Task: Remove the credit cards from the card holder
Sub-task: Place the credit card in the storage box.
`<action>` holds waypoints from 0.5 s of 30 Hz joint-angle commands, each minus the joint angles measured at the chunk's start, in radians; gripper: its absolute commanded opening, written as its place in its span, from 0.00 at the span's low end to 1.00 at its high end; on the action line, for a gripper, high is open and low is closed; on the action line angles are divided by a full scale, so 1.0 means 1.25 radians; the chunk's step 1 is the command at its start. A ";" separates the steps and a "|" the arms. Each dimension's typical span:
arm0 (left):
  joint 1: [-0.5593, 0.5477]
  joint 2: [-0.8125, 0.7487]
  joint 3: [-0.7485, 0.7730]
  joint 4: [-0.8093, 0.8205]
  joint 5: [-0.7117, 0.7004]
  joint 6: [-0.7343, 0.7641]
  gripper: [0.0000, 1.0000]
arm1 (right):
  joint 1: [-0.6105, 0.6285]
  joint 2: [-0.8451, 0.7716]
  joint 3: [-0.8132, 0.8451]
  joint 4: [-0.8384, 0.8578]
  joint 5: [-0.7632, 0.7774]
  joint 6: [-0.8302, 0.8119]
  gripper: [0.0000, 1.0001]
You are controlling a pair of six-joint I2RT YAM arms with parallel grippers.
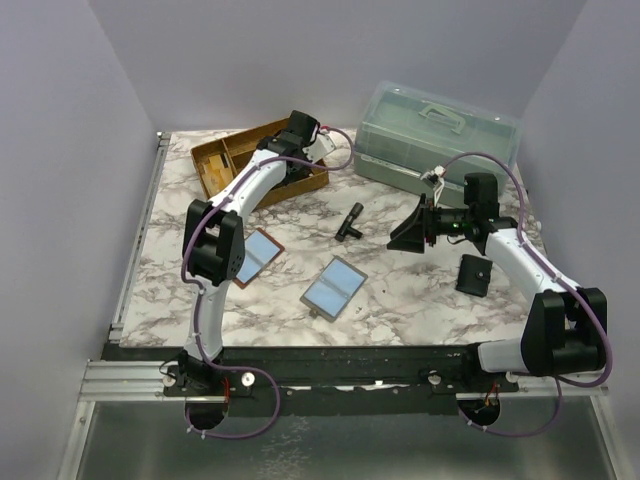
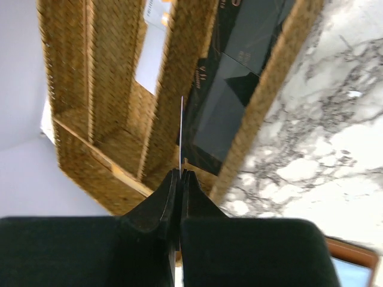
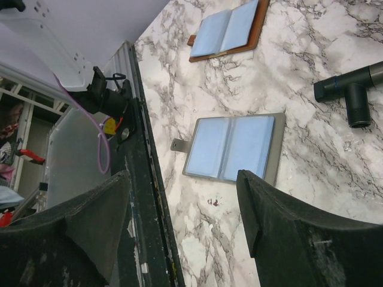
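A grey card holder (image 1: 334,288) (image 3: 276,149) lies spread open mid-table, with light-blue credit cards (image 3: 230,146) in its two halves. A brown card holder (image 1: 258,255) (image 3: 258,27) lies open to its left, also showing light-blue cards (image 3: 227,27). My left gripper (image 1: 308,143) (image 2: 181,174) is over the wooden tray (image 1: 215,160) (image 2: 114,107) at the back left. It is shut on a thin card (image 2: 181,131) seen edge-on. My right gripper (image 1: 408,235) (image 3: 181,179) hangs open and empty above the table, right of the grey holder.
A black T-shaped tool (image 1: 350,222) (image 3: 353,95) lies behind the grey holder. A small black pouch (image 1: 474,275) sits near my right arm. A clear lidded plastic box (image 1: 435,135) stands at the back right. Dark flat items (image 2: 233,89) fill one tray compartment.
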 commanded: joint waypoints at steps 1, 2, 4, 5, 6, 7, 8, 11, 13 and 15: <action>0.024 0.067 0.120 -0.081 0.024 0.146 0.00 | 0.001 -0.009 -0.011 0.020 -0.009 0.004 0.78; 0.028 0.077 0.126 -0.081 0.037 0.159 0.00 | 0.001 -0.008 -0.011 0.021 -0.009 0.004 0.78; 0.038 0.093 0.141 -0.096 0.075 0.183 0.00 | 0.001 -0.005 -0.012 0.023 -0.010 0.003 0.78; 0.044 0.101 0.151 -0.107 0.097 0.191 0.00 | 0.001 -0.004 -0.012 0.023 -0.011 0.003 0.78; 0.052 0.111 0.164 -0.125 0.124 0.197 0.00 | 0.001 -0.003 -0.012 0.024 -0.010 0.003 0.78; 0.057 0.121 0.178 -0.142 0.144 0.203 0.00 | 0.001 -0.002 -0.013 0.025 -0.011 0.004 0.78; 0.063 0.128 0.181 -0.154 0.166 0.215 0.00 | 0.001 -0.001 -0.014 0.026 -0.013 0.003 0.78; 0.081 0.135 0.182 -0.159 0.225 0.230 0.00 | 0.001 0.003 -0.017 0.029 -0.016 0.003 0.78; 0.085 0.139 0.186 -0.163 0.265 0.239 0.00 | 0.001 0.004 -0.016 0.030 -0.017 0.004 0.78; 0.090 0.146 0.193 -0.168 0.294 0.245 0.00 | 0.001 0.008 -0.017 0.031 -0.017 0.003 0.78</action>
